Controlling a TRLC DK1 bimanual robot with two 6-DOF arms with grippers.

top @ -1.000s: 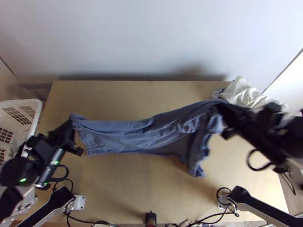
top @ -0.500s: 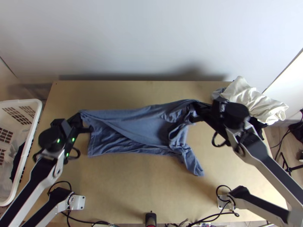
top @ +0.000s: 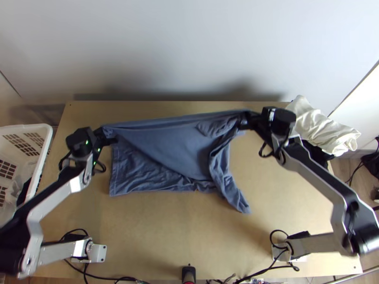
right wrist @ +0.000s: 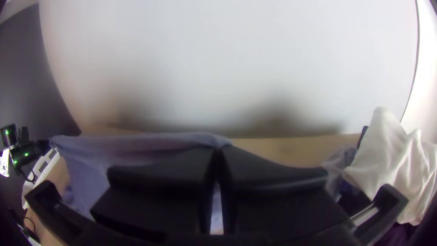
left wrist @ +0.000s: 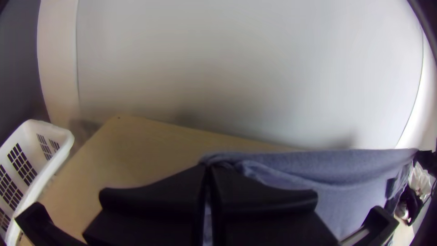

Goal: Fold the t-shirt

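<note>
I have the blue-grey fabric t-shirt [top: 170, 146] strung across the middle of the bench between my two arms, and what counts now is that its long axis runs left to right, with the body dropping from the pinched far edge toward the near side. My left end effector [left wrist: 208, 168], black and wide-fingered, is pressed together on the left end of that edge; my right end effector [right wrist: 218, 152] pinches the other end, so each arm has its own corner and neither is the nearer one. The left part of the hem seems to rest on the bench, rumpled, while a twisted flap [top: 232, 191] trails near and right; whether that is a sleeve I cannot tell. I'd judge this as still spreading out before any real fold, and the next move probably wants both corners kept level, or that flap may end up trapped underneath. The pale wooden bench [top: 166, 232] backs onto a plain light wall [top: 189, 47], with a white plastic basket [top: 49, 135] off its left side and a heap of cream cloth [top: 308, 118] at the far right corner
</note>
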